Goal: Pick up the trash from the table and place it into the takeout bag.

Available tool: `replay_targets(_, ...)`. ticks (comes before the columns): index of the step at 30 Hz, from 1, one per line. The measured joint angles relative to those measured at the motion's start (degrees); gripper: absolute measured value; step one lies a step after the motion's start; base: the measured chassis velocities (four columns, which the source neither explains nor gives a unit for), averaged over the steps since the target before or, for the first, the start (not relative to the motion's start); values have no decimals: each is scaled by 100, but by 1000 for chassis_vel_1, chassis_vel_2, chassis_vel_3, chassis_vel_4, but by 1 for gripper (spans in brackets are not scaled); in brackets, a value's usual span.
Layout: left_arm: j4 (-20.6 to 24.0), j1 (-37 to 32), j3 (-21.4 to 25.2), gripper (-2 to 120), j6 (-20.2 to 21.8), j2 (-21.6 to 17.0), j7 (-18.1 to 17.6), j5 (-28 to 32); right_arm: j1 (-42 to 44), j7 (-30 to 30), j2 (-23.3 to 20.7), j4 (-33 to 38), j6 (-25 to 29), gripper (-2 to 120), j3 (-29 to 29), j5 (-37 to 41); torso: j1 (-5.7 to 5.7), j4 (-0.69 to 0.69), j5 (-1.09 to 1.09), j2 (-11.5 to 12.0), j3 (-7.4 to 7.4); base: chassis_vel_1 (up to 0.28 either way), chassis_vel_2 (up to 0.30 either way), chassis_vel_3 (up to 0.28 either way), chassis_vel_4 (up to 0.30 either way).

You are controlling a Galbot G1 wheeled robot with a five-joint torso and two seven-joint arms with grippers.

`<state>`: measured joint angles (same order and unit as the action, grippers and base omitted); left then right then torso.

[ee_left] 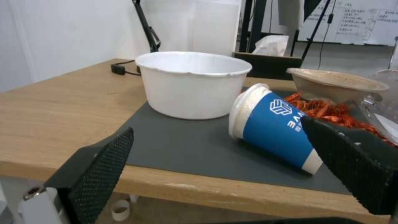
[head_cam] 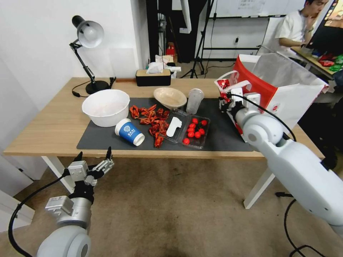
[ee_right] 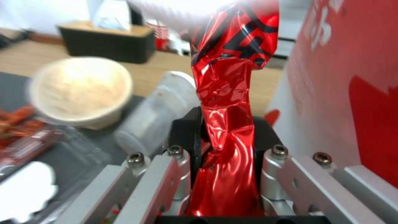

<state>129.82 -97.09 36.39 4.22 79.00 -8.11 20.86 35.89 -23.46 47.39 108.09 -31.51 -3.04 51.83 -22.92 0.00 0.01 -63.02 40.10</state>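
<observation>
Right now the right gripper (head_cam: 224,93) pinches the crumpled red foil wrapper (ee_right: 226,102) between its fingers (ee_right: 186,133), right of centre, just beside the takeout bag (head_cam: 286,89). Lower left, below the table (head_cam: 46,125) edge, the left gripper (head_cam: 93,156) hangs spread wide, blue-and-white paper cup (ee_left: 273,127) lying beyond its fingertips.

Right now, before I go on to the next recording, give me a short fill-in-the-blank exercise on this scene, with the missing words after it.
1. The right gripper is shut on a crumpled ____ foil wrapper.
2. The blue-and-white paper cup lies on its ____ on the dark grey mat.
3. The left gripper hangs ____, below the table's near edge.
4. The wrapper is held beside the red-and-white ____.

Missing words: red; side; open; takeout bag
</observation>
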Motion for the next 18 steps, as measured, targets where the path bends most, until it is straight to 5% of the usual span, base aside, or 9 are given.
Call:
replay_targets(10, 44, -53, -27, 100, 1, -17, 0, -38, 423, 232, -214, 406, -123, 17, -250, -64, 0, 0, 0, 0, 0, 0, 0, 0, 0)
replay_targets(18, 136, -111, 0, 100, -3, -27, 2, -30, 521, -955, -131, 666, -569, 17, -252, 412, 0, 1, -1, 0, 0, 0, 0, 0, 0)
